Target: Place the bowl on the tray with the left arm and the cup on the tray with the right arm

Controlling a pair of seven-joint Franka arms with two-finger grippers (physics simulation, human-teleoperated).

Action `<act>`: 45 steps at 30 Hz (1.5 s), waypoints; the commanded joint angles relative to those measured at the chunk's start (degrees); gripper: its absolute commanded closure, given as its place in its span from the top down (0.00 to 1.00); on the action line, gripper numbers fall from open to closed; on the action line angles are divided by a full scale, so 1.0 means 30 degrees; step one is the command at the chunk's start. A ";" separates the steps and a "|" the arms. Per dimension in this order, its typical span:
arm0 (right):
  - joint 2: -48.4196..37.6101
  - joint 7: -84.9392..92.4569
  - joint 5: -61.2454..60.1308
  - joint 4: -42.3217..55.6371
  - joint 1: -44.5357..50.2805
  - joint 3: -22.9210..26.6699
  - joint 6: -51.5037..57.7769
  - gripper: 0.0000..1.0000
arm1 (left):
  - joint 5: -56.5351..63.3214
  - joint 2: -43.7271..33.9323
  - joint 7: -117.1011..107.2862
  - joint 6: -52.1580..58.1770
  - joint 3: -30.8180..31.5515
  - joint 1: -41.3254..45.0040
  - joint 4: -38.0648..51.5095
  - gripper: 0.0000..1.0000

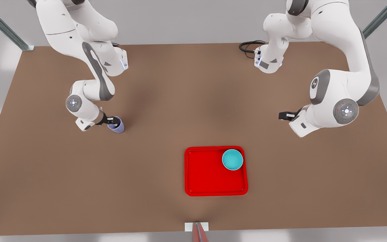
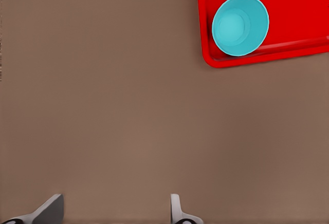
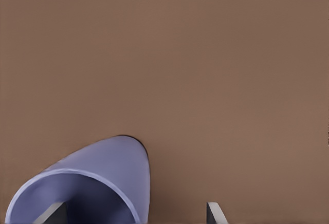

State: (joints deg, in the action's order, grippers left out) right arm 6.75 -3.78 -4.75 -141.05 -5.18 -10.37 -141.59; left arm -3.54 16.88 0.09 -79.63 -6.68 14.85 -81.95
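The cup (image 1: pixel 117 125) is the thing left to move, and the right end effector (image 1: pixel 113 121) is already at it, on the front view's left half of the surface (image 1: pixel 166 101). One finger (image 3: pixel 51 212) sits inside the cup's mouth and the other (image 3: pixel 216 212) stands outside, well apart from it with bare surface showing between, so the fingers are spread and straddle the near wall without clamping it. The cup looks tilted in both views; its long axis seems to lean from the base toward the end effector, with the rim at the fingers, though I cannot tell whether the base rests flat on the surface. From this end effector, in the front view, the tray (image 1: pixel 207 183) lies at about 4 o'clock, well apart from the cup. The bowl (image 1: pixel 232 159) already sits inside the tray at its 1 o'clock corner, touching or nearly touching the rim. The free floor of the tray is the half toward 9 o'clock, which is also the side nearer the cup. The left end effector (image 1: pixel 286 116) waits on the front view's right with fingers apart and nothing between them. It hangs near the tray's bowl corner, so the right arm is plainly the nearer one to the cup. My reading is that the next move turns on closing onto the cup's wall, then carrying it toward 4 o'clock.
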 commanded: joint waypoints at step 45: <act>0.9644 -0.0849 0.0176 2.1321 0.2546 -0.0968 1.0371 0.21 | -0.0049 0.0409 -0.0059 -0.0029 -0.0030 0.0000 0.0217 1.00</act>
State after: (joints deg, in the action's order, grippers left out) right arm 36.86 -7.79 -4.56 -75.78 2.72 -13.31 -110.46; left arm -3.64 18.19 -0.09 -79.72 -6.83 14.91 -81.30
